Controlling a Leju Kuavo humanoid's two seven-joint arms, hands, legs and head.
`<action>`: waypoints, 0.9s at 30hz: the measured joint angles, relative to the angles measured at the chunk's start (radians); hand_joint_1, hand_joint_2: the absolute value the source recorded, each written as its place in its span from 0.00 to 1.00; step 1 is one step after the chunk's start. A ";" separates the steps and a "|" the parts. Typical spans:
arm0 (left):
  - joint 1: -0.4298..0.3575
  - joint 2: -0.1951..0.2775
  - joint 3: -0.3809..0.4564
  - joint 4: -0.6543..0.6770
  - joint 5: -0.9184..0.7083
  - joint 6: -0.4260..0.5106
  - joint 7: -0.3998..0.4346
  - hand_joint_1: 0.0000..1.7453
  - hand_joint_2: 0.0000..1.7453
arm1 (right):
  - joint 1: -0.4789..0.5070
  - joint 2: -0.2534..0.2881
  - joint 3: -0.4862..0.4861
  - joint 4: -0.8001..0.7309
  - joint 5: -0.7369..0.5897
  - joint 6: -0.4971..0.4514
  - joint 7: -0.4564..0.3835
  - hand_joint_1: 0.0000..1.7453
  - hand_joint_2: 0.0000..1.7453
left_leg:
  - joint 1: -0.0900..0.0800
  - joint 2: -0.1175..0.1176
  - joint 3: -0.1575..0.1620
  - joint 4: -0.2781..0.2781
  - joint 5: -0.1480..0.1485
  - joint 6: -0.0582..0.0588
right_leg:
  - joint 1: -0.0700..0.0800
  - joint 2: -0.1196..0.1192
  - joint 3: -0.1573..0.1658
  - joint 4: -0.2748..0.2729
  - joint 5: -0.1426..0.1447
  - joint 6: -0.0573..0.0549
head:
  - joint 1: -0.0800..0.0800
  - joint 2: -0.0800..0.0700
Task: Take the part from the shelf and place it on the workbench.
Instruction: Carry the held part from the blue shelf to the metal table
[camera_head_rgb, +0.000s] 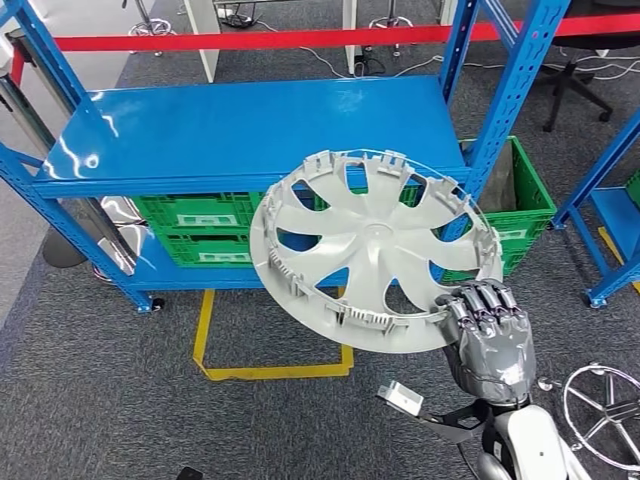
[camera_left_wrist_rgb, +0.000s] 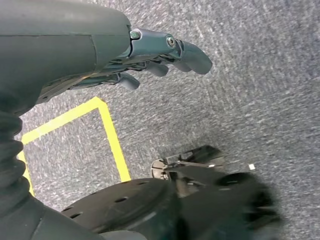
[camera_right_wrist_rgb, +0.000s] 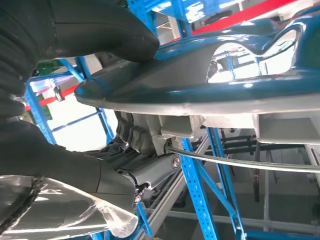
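Part: the silver wheel cover (camera_head_rgb: 373, 250) is hanging in the air in front of the blue shelf (camera_head_rgb: 249, 130), clear of its top board, tilting with its ribbed back side facing up and its far rim overlapping the shelf's front right corner in the head view.
Right hand: the right hand (camera_head_rgb: 490, 335) is gripping the cover's near right rim, fingers pressing together over the edge; in the right wrist view the thumb (camera_right_wrist_rgb: 113, 30) is lying on one face of the rim and the darker fingers (camera_right_wrist_rgb: 136, 137) are curling against the other.
Left hand: the left hand (camera_left_wrist_rgb: 151, 55) is hanging over the grey carpet (camera_left_wrist_rgb: 245, 75), holding nothing, its fingers lying loosely apart and only slightly bent.
Below the shelf: green crates (camera_head_rgb: 200, 225) are sitting on the lower board, and one green crate (camera_head_rgb: 521, 195) is standing by the right post.
Floor: a yellow tape outline (camera_head_rgb: 264, 370) is lying on the carpet near the shelf's front edge.
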 joint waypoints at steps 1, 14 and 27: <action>-0.001 0.000 0.000 0.000 -0.001 0.002 0.000 0.00 1.00 | 0.003 0.000 -0.005 -0.002 -0.004 0.003 0.000 1.00 1.00 | -0.003 -0.001 0.050 -0.075 0.002 0.010 | 0.002 0.000 -0.008 0.002 0.007 0.003 | 0.000 0.000; -0.006 -0.027 0.012 0.000 -0.015 0.016 0.001 0.00 1.00 | 0.031 -0.004 -0.043 -0.027 -0.038 0.029 0.002 1.00 1.00 | -0.010 0.010 -0.022 -0.201 0.092 0.041 | -0.007 0.005 -0.055 0.258 -0.095 0.052 | 0.004 0.000; -0.003 -0.032 0.017 0.000 -0.028 0.021 0.002 0.00 1.00 | 0.043 -0.004 -0.063 -0.055 -0.053 0.046 -0.001 1.00 1.00 | -0.001 0.004 -0.128 0.112 -0.086 -0.014 | -0.006 -0.002 0.054 -0.001 -0.042 0.002 | 0.000 0.000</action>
